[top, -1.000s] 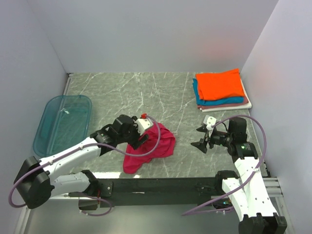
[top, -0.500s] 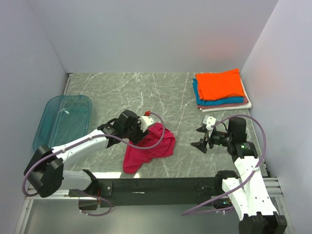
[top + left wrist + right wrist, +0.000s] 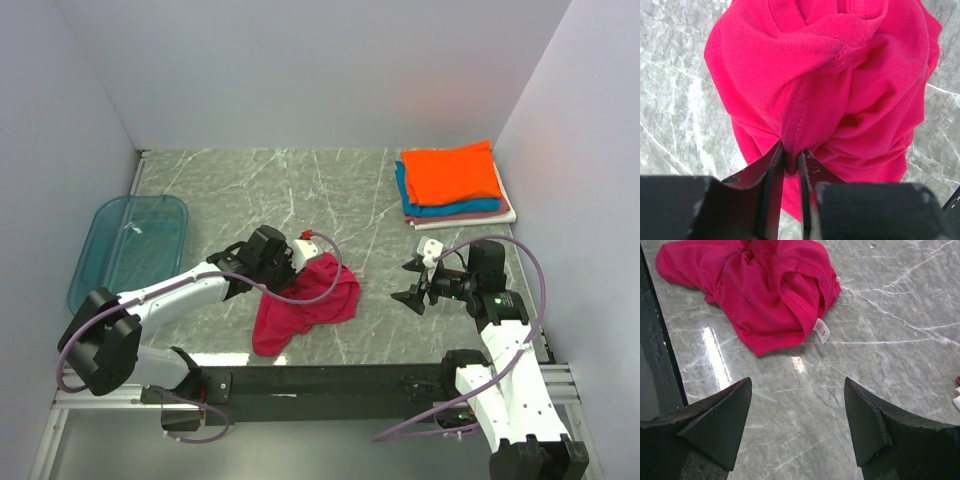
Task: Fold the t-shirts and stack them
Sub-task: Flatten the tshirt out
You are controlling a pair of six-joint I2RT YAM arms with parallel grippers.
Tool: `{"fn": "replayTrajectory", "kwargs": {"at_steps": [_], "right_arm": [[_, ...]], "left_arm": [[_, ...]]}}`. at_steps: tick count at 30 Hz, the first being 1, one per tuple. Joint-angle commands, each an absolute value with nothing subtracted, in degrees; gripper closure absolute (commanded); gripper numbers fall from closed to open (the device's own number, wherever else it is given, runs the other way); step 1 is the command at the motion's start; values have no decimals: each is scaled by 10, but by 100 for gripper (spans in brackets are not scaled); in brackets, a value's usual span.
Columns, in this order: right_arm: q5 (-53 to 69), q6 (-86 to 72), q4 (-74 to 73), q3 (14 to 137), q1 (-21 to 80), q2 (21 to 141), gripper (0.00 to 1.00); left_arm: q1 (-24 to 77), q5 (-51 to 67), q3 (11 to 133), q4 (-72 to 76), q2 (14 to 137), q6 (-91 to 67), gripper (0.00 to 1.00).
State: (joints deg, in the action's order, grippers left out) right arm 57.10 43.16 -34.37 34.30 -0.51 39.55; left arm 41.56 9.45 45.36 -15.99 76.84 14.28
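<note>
The magenta-red t-shirt (image 3: 310,305) lies crumpled on the table (image 3: 250,190), well apart from the folded stack (image 3: 455,180); the left end effector (image 3: 791,160) is clamped on one bunched seam (image 3: 797,112), so a pull may slip or drag the whole wad. The right end effector (image 3: 797,385), nearer the stack, gapes empty.

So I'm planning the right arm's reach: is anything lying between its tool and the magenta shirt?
Nothing visible does. Only bare tabletop lies between the open right tool and the magenta shirt. The left tool pinches a fold on the shirt's other side.
</note>
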Motion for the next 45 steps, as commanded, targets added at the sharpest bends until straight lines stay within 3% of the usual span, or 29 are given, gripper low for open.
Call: {"fn": "replayTrajectory", "kwargs": {"at_steps": [1, 3, 5, 18, 32, 36, 45], "right_arm": [[585, 437, -344, 344, -3, 395, 20], [585, 437, -345, 344, -3, 396, 20], [586, 437, -345, 344, -3, 397, 20], [592, 420, -317, 338, 31, 410, 20], [192, 243, -45, 348, 387, 590, 16], [116, 194, -2, 346, 430, 642, 14], [79, 149, 16, 378, 448, 711, 14]], "left_arm": [[412, 105, 471, -147, 758, 145, 81], [413, 97, 467, -142, 752, 144, 94], [413, 88, 462, -135, 733, 145, 99], [412, 32, 490, -91, 586, 183, 100], [412, 40, 506, -119, 557, 175, 100], [413, 33, 500, -120, 543, 174, 100], [412, 23, 499, -121, 527, 177, 100]]}}
